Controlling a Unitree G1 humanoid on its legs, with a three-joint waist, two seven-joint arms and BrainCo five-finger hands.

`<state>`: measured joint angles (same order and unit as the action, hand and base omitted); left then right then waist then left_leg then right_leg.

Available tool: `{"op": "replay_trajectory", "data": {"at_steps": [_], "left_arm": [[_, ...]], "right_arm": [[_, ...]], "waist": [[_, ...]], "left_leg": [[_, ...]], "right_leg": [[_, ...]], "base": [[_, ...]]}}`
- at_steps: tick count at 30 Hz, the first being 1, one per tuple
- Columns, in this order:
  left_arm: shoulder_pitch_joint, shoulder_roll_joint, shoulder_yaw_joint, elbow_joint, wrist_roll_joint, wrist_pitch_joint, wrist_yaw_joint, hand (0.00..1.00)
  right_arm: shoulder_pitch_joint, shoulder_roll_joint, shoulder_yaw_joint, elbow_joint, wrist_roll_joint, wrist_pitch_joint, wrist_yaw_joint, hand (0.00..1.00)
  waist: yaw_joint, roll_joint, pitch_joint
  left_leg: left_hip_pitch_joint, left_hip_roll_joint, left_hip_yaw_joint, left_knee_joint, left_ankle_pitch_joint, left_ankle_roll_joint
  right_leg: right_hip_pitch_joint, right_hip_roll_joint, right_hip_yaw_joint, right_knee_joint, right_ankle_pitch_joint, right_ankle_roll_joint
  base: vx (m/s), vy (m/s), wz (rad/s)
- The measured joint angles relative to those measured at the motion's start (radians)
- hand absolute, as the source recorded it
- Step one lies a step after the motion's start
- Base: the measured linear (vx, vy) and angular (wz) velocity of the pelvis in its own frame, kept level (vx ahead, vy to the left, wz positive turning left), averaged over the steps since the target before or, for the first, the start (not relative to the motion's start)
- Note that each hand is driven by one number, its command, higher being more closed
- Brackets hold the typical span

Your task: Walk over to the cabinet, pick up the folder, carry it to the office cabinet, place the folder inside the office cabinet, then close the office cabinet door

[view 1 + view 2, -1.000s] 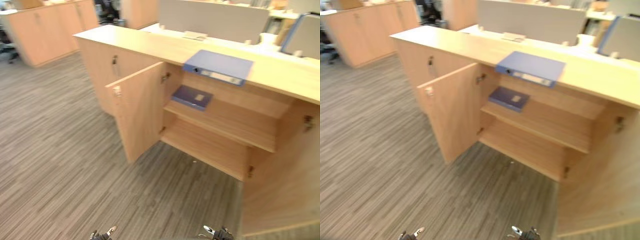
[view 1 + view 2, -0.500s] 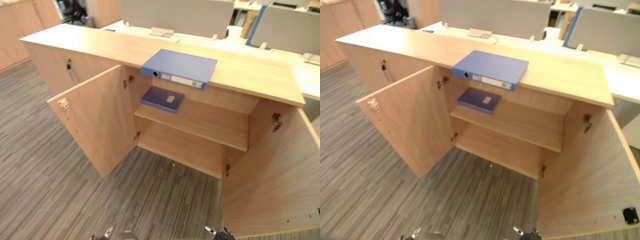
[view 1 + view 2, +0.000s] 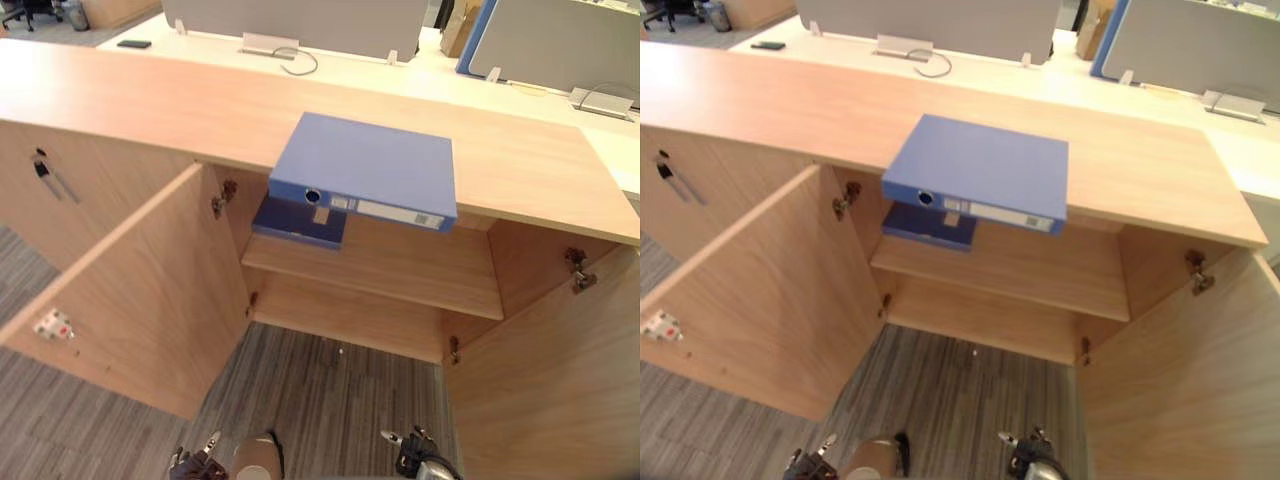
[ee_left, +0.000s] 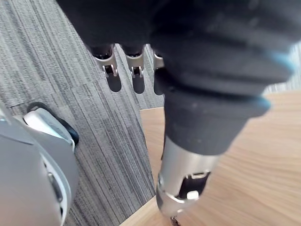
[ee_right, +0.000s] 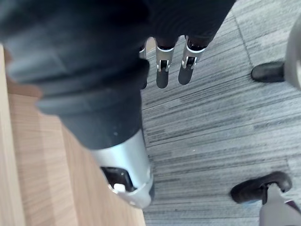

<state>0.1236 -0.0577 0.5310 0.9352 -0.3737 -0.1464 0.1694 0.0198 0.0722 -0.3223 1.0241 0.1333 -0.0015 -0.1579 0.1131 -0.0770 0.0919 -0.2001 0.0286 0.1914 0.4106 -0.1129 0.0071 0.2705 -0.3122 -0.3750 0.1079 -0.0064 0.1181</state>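
A blue ring-binder folder [image 3: 368, 168] lies flat on the wooden cabinet top [image 3: 150, 100], its spine overhanging the front edge above the open compartment. Both cabinet doors stand open: the left door [image 3: 130, 290] and the right door [image 3: 560, 380]. A dark blue book [image 3: 295, 222] lies on the upper shelf [image 3: 400, 275], below the folder. My left hand [image 3: 195, 465] and right hand [image 3: 420, 462] hang low over the carpet, well short of the cabinet. In the wrist views the left hand's fingers [image 4: 134, 70] and the right hand's fingers [image 5: 162, 70] are straight and hold nothing.
Grey desk dividers [image 3: 300, 20] and a white desk stand behind the cabinet top, with a black phone [image 3: 133, 44] on the desk. Keys hang in the lock [image 3: 40, 168] of the neighbouring cabinet at the left. Striped grey carpet [image 3: 330, 390] lies between me and the open compartment.
The camera has moved closer and turned, so the open cabinet and folder now sit larger and straight ahead. The folder, book and doors have not moved.
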Motion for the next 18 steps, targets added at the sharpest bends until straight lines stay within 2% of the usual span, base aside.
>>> {"op": "replay_trajectory", "data": {"at_steps": [1,3,4,5,6,7,8,9,10,11,12,13,14,15,16,17,18], "left_arm": [[0.000,0.007,-0.007,0.014,-0.003,0.000,0.000,0.00],[0.010,0.017,-0.033,0.052,-0.034,0.000,0.002,0.00],[0.024,0.016,-0.050,0.056,-0.042,0.000,0.002,0.00],[0.032,0.017,-0.061,0.056,-0.045,-0.001,0.003,0.00],[0.043,0.019,-0.069,0.060,-0.047,0.000,0.003,0.00],[0.049,0.023,-0.068,0.072,-0.050,0.000,0.003,0.00],[0.057,0.025,-0.069,0.075,-0.049,0.001,0.003,0.00],[0.061,0.025,-0.070,0.075,-0.049,0.002,0.003,0.00],[0.065,0.029,-0.087,0.075,-0.039,0.001,0.001,0.00],[0.066,0.031,-0.095,0.076,-0.037,0.001,0.000,0.00],[0.066,0.037,-0.113,0.080,-0.037,0.002,-0.002,0.00],[0.058,0.039,-0.116,0.079,-0.037,0.002,-0.002,0.00],[0.057,0.039,-0.117,0.081,-0.037,0.002,-0.002,0.00],[0.058,0.044,-0.117,0.083,-0.037,0.002,-0.004,0.00],[0.057,0.051,-0.113,0.079,-0.037,-0.001,-0.006,0.00],[0.053,0.040,-0.111,0.088,-0.036,0.002,-0.009,0.00],[0.057,0.028,-0.108,0.086,-0.035,0.002,-0.011,0.00]], "right_arm": [[0.001,-0.001,-0.013,0.010,-0.001,0.001,0.000,0.00],[0.017,-0.020,-0.057,0.048,-0.025,0.010,0.004,0.00],[0.039,-0.034,-0.080,0.053,-0.040,0.016,0.009,0.00],[0.052,-0.043,-0.094,0.051,-0.040,0.019,0.010,0.00],[0.066,-0.064,-0.094,0.052,-0.048,0.017,0.011,0.00],[0.071,-0.073,-0.090,0.048,-0.060,0.015,0.009,0.00],[0.070,-0.077,-0.088,0.041,-0.062,0.016,0.009,0.00],[0.070,-0.077,-0.087,0.038,-0.062,0.016,0.009,0.00],[0.070,-0.072,-0.084,0.038,-0.062,0.010,0.009,0.00],[0.070,-0.068,-0.080,0.037,-0.061,0.007,0.010,0.00],[0.067,-0.060,-0.068,0.031,-0.057,0.003,0.010,0.00],[0.063,-0.054,-0.065,0.027,-0.054,0.002,0.010,0.00],[0.062,-0.054,-0.058,0.028,-0.049,0.001,0.010,0.00],[0.064,-0.049,-0.037,0.029,-0.039,0.000,0.010,0.00],[0.067,-0.046,-0.029,0.031,-0.036,0.000,0.010,0.00],[0.075,-0.055,-0.030,0.031,-0.035,0.000,0.010,0.00],[0.075,-0.060,-0.029,0.029,-0.036,0.000,0.010,0.00]], "waist": [[-0.001,-0.001,-0.009],[-0.002,0.009,-0.021],[-0.006,0.022,-0.029],[-0.012,0.027,-0.032],[-0.025,0.031,-0.033],[-0.040,0.037,-0.036],[-0.046,0.041,-0.037],[-0.051,0.042,-0.038],[-0.060,0.045,-0.036],[-0.062,0.046,-0.035],[-0.069,0.048,-0.032],[-0.071,0.047,-0.024],[-0.074,0.048,-0.016],[-0.074,0.037,-0.012],[-0.073,0.020,-0.006],[-0.067,0.031,-0.010],[-0.069,0.049,-0.014]], "left_leg": [[0.018,-0.021,-0.001,-0.027,0.000,0.001],[0.109,-0.091,-0.001,-0.134,0.001,0.013],[0.159,-0.122,0.002,-0.191,0.005,0.023],[0.181,-0.137,0.004,-0.217,0.004,0.025],[0.221,-0.157,0.012,-0.250,-0.003,0.034],[0.258,-0.164,0.025,-0.270,0.001,0.048],[0.276,-0.162,0.029,-0.287,0.003,0.053],[0.293,-0.158,0.031,-0.302,0.006,0.056],[0.332,-0.142,0.030,-0.327,0.009,0.060],[0.344,-0.134,0.029,-0.332,0.009,0.061],[0.361,-0.112,0.025,-0.335,0.009,0.061],[0.377,-0.091,0.015,-0.336,0.008,0.059],[0.383,-0.082,0.009,-0.334,0.006,0.055],[0.390,-0.073,-0.011,-0.331,0.004,0.041],[0.396,-0.081,-0.026,-0.332,-0.001,0.029],[0.398,-0.064,-0.041,-0.335,-0.002,0.012],[0.394,-0.044,-0.041,-0.335,-0.001,0.002]], "right_leg": [[-0.002,-0.020,0.004,0.007,0.002,0.002],[-0.021,-0.096,0.048,0.078,0.002,0.002],[-0.066,-0.143,0.068,0.188,0.001,0.002],[-0.097,-0.168,0.073,0.260,0.001,-0.003],[-0.152,-0.218,0.069,0.398,0.014,-0.055],[-0.204,-0.255,0.057,0.527,0.008,-0.127],[-0.234,-0.261,0.040,0.599,-0.009,-0.122],[-0.252,-0.255,0.029,0.631,-0.026,-0.110],[-0.279,-0.214,-0.013,0.664,-0.102,-0.088],[-0.292,-0.193,-0.026,0.668,-0.140,-0.081],[-0.315,-0.138,-0.037,0.659,-0.200,-0.073],[-0.333,-0.086,-0.036,0.633,-0.233,-0.069],[-0.334,-0.055,-0.029,0.591,-0.239,-0.065],[-0.314,0.009,-0.001,0.439,-0.217,-0.075],[-0.307,0.015,-0.006,0.385,-0.212,-0.078],[-0.270,0.037,-0.017,0.325,-0.226,-0.051],[-0.258,0.060,-0.032,0.290,-0.215,-0.056]], "base": [[0.19,0.167,-0.39],[0.17,0.188,-0.41],[0.11,0.151,-0.31],[0.14,0.225,-0.25],[0.12,0.169,-0.23],[0.13,0.186,-0.24],[0.08,0.083,-0.22],[0.08,0.012,-0.17],[0.09,-0.017,-0.15],[0.12,-0.074,-0.08],[0.12,-0.135,0.08],[0.12,-0.170,0.19],[0.09,-0.215,0.35],[0.05,-0.191,0.36],[0.08,-0.293,0.40],[0.08,-0.244,0.27],[0.10,-0.264,0.18]]}}
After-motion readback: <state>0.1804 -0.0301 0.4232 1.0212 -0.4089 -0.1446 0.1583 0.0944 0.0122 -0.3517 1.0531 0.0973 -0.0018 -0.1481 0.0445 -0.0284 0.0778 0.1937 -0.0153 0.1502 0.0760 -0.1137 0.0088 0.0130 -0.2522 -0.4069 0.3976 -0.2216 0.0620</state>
